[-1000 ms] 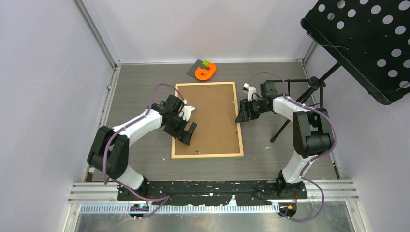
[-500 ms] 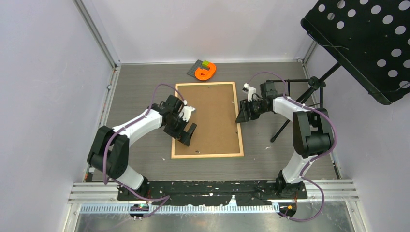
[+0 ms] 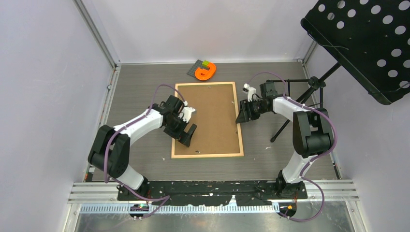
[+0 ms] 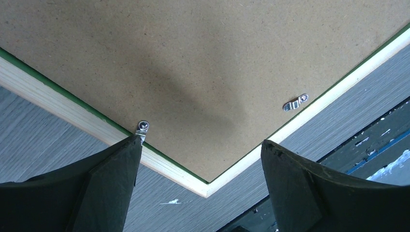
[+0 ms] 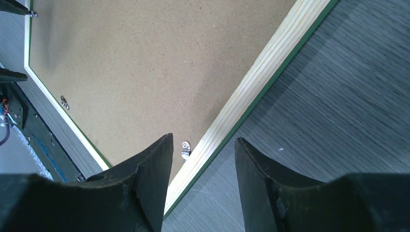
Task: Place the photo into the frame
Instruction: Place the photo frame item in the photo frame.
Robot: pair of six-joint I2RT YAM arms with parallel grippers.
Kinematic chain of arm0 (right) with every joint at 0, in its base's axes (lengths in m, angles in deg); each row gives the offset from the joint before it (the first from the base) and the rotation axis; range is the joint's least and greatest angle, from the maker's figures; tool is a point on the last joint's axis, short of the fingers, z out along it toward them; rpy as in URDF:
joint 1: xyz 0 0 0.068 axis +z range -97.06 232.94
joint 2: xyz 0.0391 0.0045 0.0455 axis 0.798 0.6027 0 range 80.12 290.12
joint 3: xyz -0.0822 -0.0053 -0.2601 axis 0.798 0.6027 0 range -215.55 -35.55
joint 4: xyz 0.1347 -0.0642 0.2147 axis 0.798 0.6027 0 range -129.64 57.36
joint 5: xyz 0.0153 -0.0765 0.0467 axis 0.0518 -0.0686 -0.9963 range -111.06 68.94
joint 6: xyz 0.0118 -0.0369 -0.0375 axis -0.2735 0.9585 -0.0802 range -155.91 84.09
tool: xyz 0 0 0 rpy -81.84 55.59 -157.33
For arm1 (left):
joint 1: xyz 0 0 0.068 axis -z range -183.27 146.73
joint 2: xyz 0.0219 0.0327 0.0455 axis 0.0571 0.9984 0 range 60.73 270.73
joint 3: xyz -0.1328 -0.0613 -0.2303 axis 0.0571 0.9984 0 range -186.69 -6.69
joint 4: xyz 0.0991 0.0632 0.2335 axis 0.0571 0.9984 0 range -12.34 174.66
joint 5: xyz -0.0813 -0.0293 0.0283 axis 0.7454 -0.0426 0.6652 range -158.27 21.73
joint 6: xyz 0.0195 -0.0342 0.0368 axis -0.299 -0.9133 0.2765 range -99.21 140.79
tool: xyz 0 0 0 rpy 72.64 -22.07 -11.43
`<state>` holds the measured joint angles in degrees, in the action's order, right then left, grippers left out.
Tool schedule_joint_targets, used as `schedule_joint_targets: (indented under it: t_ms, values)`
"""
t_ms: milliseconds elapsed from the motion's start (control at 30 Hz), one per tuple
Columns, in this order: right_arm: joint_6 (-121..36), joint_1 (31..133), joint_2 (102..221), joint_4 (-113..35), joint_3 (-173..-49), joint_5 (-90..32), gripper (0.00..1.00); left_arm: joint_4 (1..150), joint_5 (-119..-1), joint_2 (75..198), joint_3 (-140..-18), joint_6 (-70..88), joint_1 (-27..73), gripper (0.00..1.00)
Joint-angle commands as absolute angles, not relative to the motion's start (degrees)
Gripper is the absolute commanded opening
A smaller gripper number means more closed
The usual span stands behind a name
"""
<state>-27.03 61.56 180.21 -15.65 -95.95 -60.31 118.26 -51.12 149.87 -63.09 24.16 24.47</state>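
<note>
A: Quick, where's everything?
B: The frame point(image 3: 207, 155) lies flat mid-tabletop point(image 3: 140, 92), pale wood side up, with green showing only along the rail's lip. The brown backing board point(image 3: 210, 118) sits inside it. The photo isn't visible in any view. It could be under the board, can't tell.

A: Grippers?
B: The left gripper point(image 3: 186, 134) is over the frame's left rail, toward the near-left corner. Its fingers point(image 4: 109, 188) are spread wide and hold nothing, and one tip is right at a turn clip point(image 4: 141, 126). The right gripper point(image 3: 240, 117) is over the right rail about midway, fingers point(image 5: 145, 183) partly apart and gripping nothing. A second clip point(image 5: 185, 147) shows in the gap between them.

A: Risks?
B: My guess is the clips are being turned to lock the board.
- Nothing pins the frame, so a sideways push on a clip could slide it across the tabletop.
- Pressing the board's edge instead could tip the board out of its recess.
- A fingertip could skid off the tiny clip onto the rail.
- If the photo isn't under there, an empty frame gets closed.

A: Change from a second ago?
B: Barely any. Frame, board and right arm are in the same place. The left arm has shifted a hair, if at all. Finger spread looks the same on both.
</note>
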Motion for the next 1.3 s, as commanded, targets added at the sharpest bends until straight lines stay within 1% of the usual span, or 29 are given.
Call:
schedule_joint_targets:
  t_ms: [0,300,700,1267]
  values:
    - [-26.2,61.5,178.6,-16.9,-95.9,-60.4,0.56,118.1,-50.4,150.2,-62.9,24.8,24.5,0.94]
    - [-26.2,61.3,178.3,-16.9,-95.7,-60.4,0.56,118.1,-50.5,151.0,-63.2,24.8,24.4,0.94]
    - [-26.1,61.1,179.0,-16.9,-95.8,-60.5,0.56,114.5,-51.9,144.4,-62.0,24.8,24.4,0.94]
    - [-26.1,60.6,178.5,-16.9,-95.5,-60.9,0.56,115.4,-51.3,151.2,-63.5,24.8,24.4,0.93]
